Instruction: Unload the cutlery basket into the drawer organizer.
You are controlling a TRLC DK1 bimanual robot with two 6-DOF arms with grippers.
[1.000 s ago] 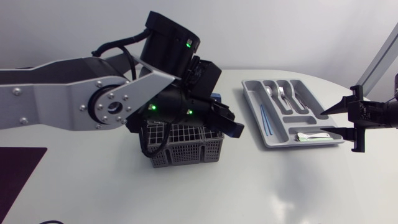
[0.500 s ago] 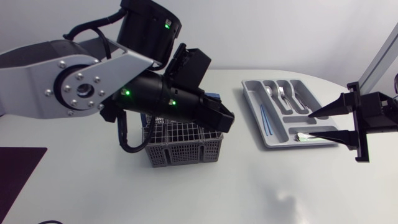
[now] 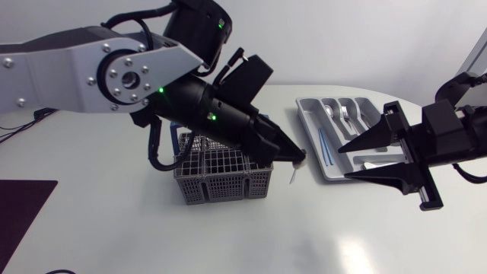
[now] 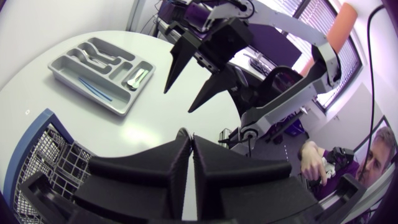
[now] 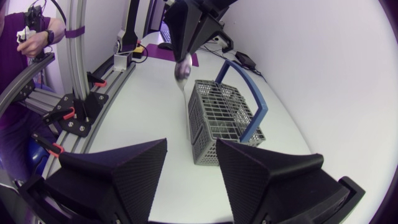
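- Basket point(image 3: 224, 181), a grey grid one with a blue handle point(image 5: 261, 109), stands upright on the desk point(image 3: 114, 228), left of the middle in the head view.
- An organizer point(image 3: 306, 120), a grey tray, lies flat on the desk to the right of the basket, well apart from it.
- The tray's far compartments hold metal cutlery point(image 3: 344, 114). The long compartment on the basket's side holds thin blue sticks point(image 3: 323, 144), and the near cross compartment holds a pale piece point(image 3: 380, 165).
- The left arm point(image 3: 213, 114) comes in from the left and passes above the basket. The left jaws are past the basket's right edge, over the bare desk between basket and organizer.
- The left jaws are clenched on a utensil point(image 3: 293, 173), which hangs down from their tips. In the left wrist view the two fingers are pressed almost together, with only a slit between them.
- The utensil is in the air, beside the basket's right rim and short of the organizer. Its kind cannot be told, since it is thin in the head view and blurred in the right wrist view.
- The right arm point(image 3: 449, 137) comes in from the right. The right jaws are released and spread wide, by the organizer's near end, pointing toward the utensil and the basket.
- The tips of the two pairs of jaws are near each other but apart.
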